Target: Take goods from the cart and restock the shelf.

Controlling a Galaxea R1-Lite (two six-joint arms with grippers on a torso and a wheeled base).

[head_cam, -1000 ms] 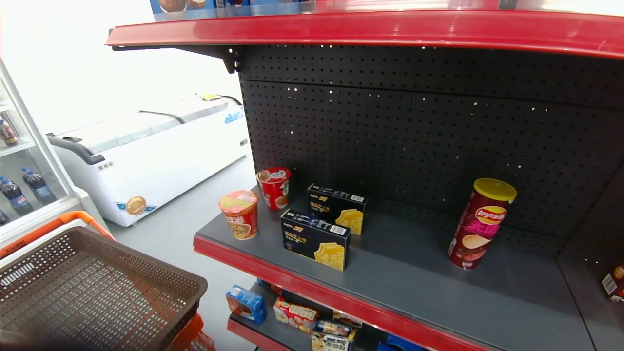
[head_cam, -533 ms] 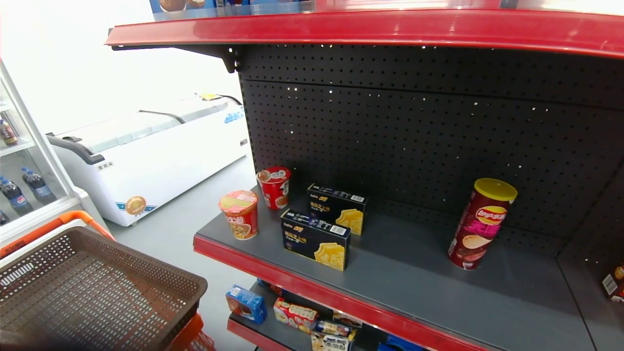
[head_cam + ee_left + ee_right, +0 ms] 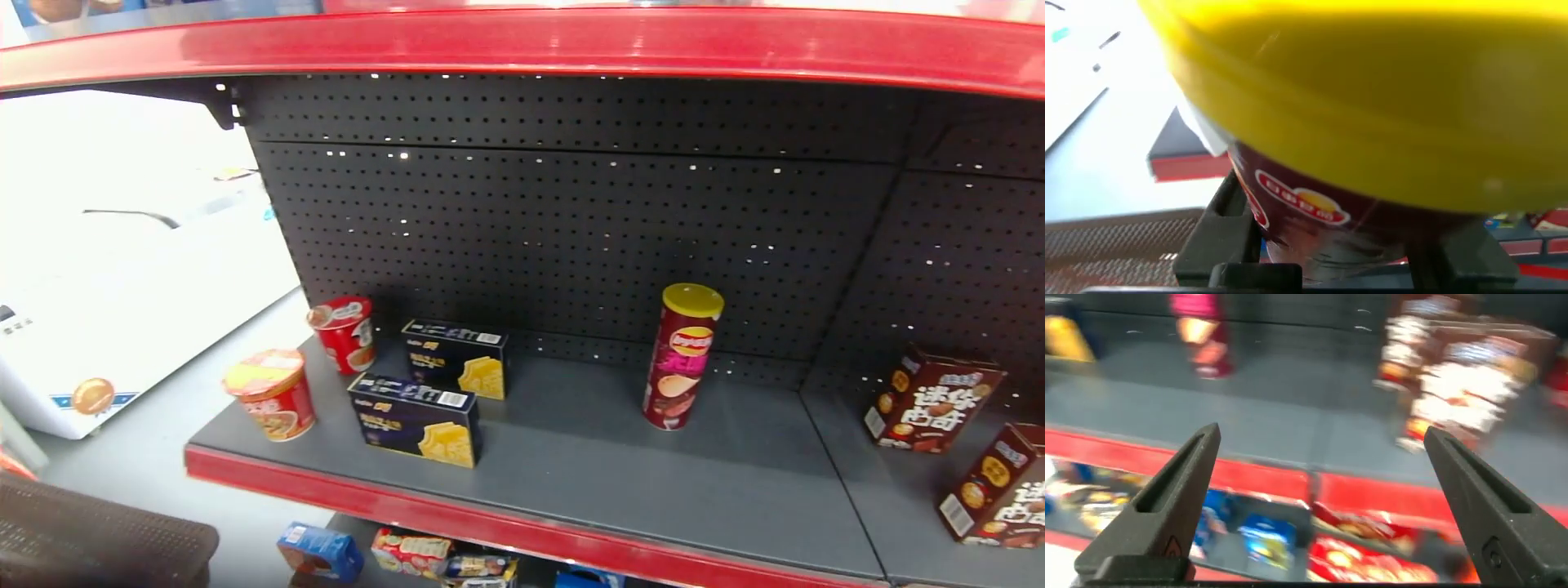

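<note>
Left tool (image 3: 1339, 253) grips a can (image 3: 1372, 98) — lid end nearest the wrist camera, shelf (image 3: 571, 457) beyond it. Right tool (image 3: 1321, 433) gapes empty at the shelf front — so the left arm likely places, beside the shelved can (image 3: 682, 355).

A grey shelf (image 3: 620, 482) with a red front lip is carrying the stock. At its left end a red noodle cup (image 3: 272, 394) is standing near the lip and a smaller cup (image 3: 346, 333) is standing farther back. Just beside them a dark box (image 3: 418, 418) is standing in front of a matching rear box (image 3: 457, 358). A maroon chip can (image 3: 684, 357) with a yellow lid is standing upright mid-shelf, well apart. Two brown boxes (image 3: 931, 400) are sitting in the right bay. A second chip can (image 3: 1306, 204) is sitting clamped in the left gripper (image 3: 1339, 249). The brown mesh cart basket (image 3: 98, 543) is showing at the lower left.
</note>
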